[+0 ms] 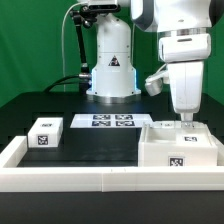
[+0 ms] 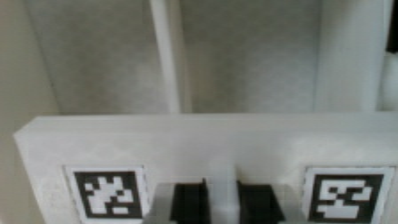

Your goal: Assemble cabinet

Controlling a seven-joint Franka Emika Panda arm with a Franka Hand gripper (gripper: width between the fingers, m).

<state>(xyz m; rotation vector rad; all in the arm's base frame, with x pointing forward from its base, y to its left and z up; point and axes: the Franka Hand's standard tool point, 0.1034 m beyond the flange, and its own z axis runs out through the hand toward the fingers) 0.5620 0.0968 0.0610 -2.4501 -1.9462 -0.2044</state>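
Pincer above cabinet, lengthwise across exterior view.

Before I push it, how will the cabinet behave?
The cabinet looks like a hard plastic shell: probably stiff and light for its size. Low, wide and flat-based, it should slide rather than tip. Its smooth walls may slip.

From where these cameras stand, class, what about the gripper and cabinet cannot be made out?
- Exterior view: whether the gripper is open or shut; too small.
- Wrist view: whether its fingers touch the cabinet; blurred, cut off by the picture's edge.
- Exterior view: the cabinet's inside, hidden by its front wall.
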